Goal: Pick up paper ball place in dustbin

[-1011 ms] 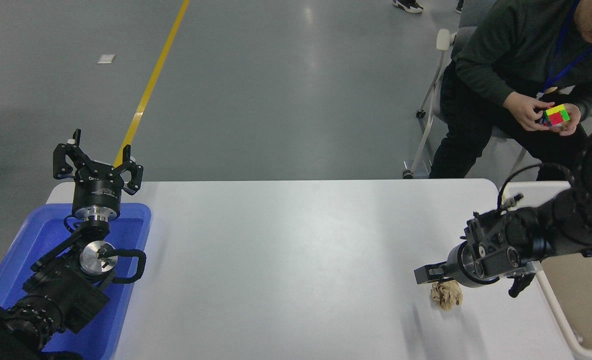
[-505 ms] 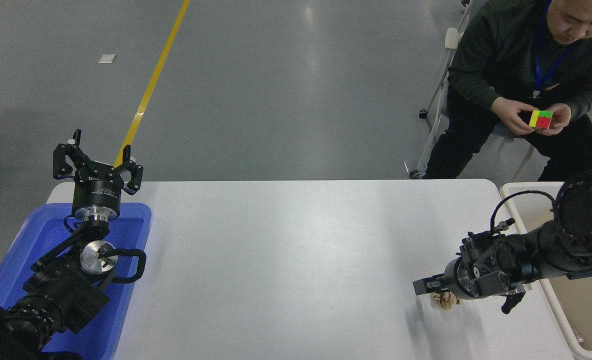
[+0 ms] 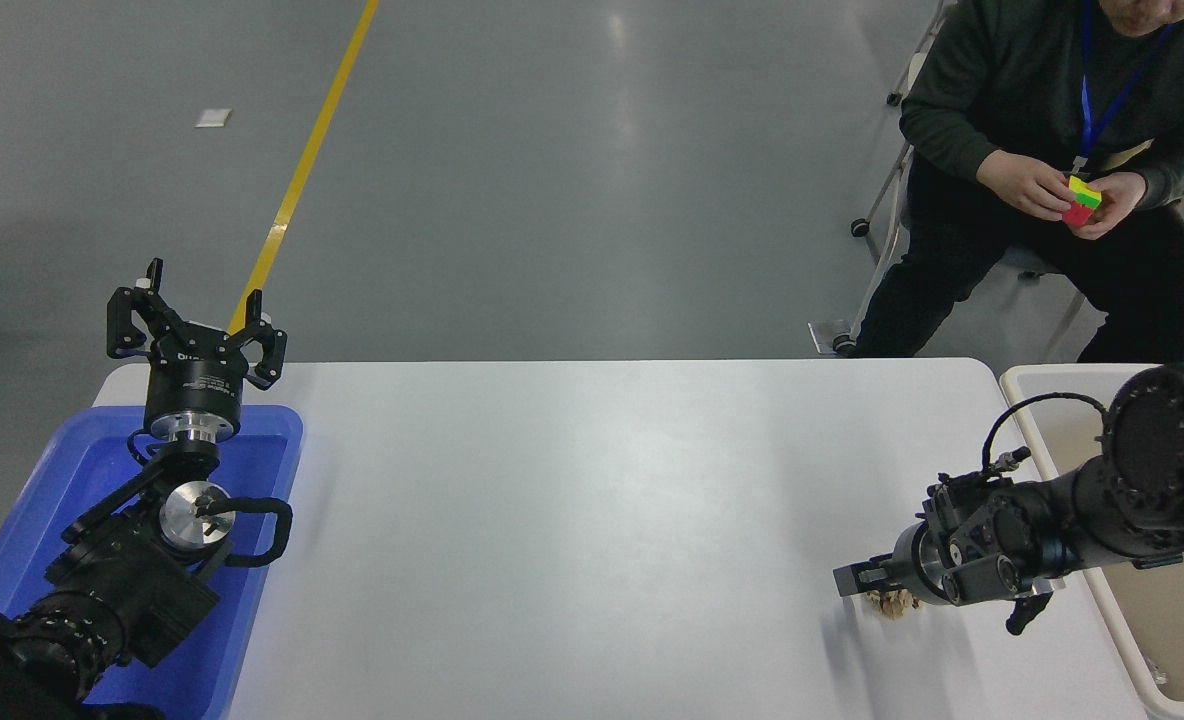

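On a white table [image 3: 572, 520] over grey floor crossed by a yellow line [image 3: 302, 170], the right gripper [image 3: 897, 592] covers the paper ball [image 3: 890, 603] near the right edge beside the dustbin [image 3: 1102, 590], finger state hidden; left gripper [image 3: 192, 330] spread over the blue tray [image 3: 72, 480]; no legible writing

Blue tray [image 3: 72, 470] on white table [image 3: 572, 500]; seated person [image 3: 1042, 90] holding cube [image 3: 1082, 200].

- My white table [image 3: 592, 520] is carrying two things directly on its top.
- A blue tray [image 3: 277, 470] is sitting at its left edge, near the far corner.
- The paper ball [image 3: 892, 603] is lying near the right edge, close to the near side, mostly hidden beneath my arm.
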`<move>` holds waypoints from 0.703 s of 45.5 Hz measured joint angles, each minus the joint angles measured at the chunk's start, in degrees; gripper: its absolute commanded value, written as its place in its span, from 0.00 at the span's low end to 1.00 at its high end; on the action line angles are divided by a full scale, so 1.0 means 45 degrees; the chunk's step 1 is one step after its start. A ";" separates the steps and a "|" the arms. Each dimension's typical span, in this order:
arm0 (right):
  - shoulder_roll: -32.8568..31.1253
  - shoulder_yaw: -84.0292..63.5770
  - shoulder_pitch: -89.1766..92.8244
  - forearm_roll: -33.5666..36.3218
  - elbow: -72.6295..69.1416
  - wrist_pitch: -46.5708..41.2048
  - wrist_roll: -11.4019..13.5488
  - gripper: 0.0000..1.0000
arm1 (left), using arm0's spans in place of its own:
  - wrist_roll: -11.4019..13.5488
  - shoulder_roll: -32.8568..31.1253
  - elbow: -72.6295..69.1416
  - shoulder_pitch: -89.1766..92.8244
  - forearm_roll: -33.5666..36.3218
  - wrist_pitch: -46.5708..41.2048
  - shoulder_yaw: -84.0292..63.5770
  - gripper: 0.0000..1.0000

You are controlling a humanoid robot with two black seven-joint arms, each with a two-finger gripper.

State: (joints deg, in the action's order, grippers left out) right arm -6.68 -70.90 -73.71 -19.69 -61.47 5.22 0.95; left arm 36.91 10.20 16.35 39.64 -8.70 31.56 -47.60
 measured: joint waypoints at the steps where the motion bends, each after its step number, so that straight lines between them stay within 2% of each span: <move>1: -0.0001 -0.0009 0.0003 -0.0016 0.0007 0.0031 0.0000 0.00 | 0.0000 0.0000 0.0000 0.0000 0.0000 0.0000 0.0000 0.99; 19: -0.0197 -0.0234 -0.0111 -0.0092 -0.0067 0.0213 -0.0025 0.00 | 0.0000 0.0000 0.0000 0.0000 0.0000 0.0000 0.0000 0.99; 32: -0.1631 -0.0281 -0.2208 -0.0241 -0.1609 -0.0079 -0.0035 0.00 | 0.0001 0.0000 0.0001 0.0000 0.0013 0.0000 -0.0006 0.99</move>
State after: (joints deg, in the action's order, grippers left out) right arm -14.02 -72.16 -83.64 -20.77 -68.71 4.87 0.79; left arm 36.92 10.20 16.35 39.64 -8.64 31.56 -47.62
